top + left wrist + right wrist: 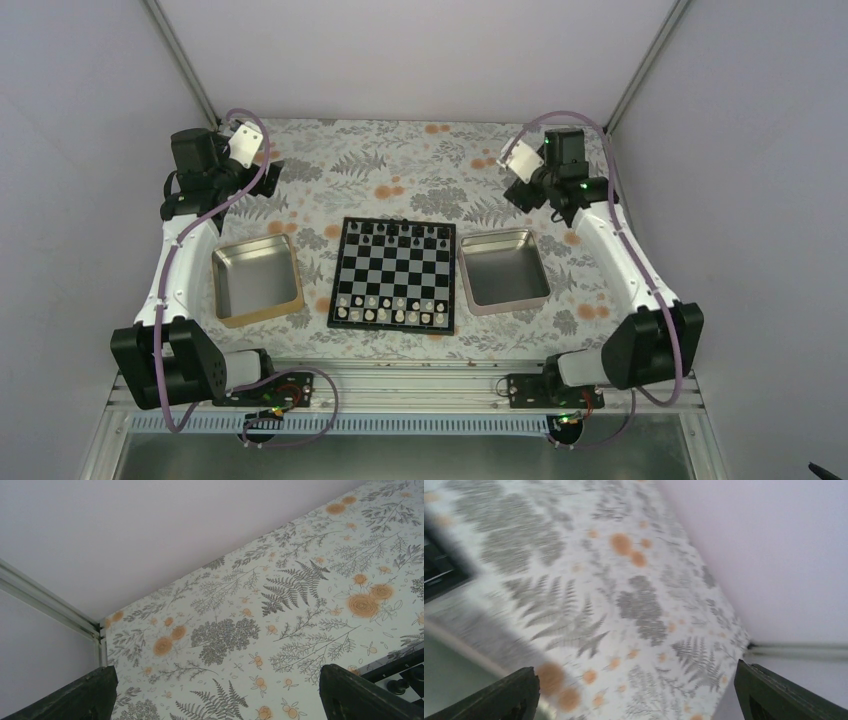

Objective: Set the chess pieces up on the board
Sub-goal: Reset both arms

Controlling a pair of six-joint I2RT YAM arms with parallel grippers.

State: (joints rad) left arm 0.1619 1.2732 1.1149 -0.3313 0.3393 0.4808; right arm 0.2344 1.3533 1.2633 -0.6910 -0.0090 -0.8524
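Observation:
The board (395, 268) lies flat at the table's middle. White chess pieces (389, 309) fill its two near rows, and black pieces (398, 232) stand along its far rows. My left gripper (264, 178) hangs over the far left of the table, away from the board. In the left wrist view it (218, 680) is open with only tablecloth between its fingers (80, 695), and a board corner (400, 672) shows at the lower right. My right gripper (518, 188) is raised at the far right. In the blurred right wrist view it (636, 672) is open and holds nothing.
A square metal tray (257, 280) sits left of the board and another (505, 268) right of it; neither shows any pieces inside. A floral cloth (400, 165) covers the table. Frame posts stand at both far corners, with walls close behind.

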